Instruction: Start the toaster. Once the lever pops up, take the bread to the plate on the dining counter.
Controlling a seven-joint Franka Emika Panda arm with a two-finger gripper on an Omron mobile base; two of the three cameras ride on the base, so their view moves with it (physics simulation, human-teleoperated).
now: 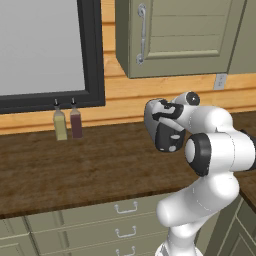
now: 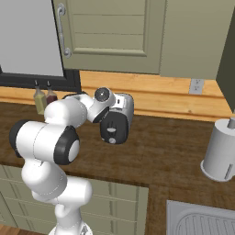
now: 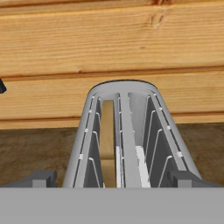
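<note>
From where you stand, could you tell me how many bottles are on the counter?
2. A yellowish bottle and a dark red bottle stand side by side below the window, against the wall. Others may be hidden behind the arm.

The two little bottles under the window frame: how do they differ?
The left bottle holds pale yellow-green liquid; the right bottle holds dark reddish-brown liquid. The left bottle stands nearer the picture's left edge, the right bottle nearer the robot arm. Both are upright, similar in size, dark-capped, side by side at the back of the wooden counter.
</note>
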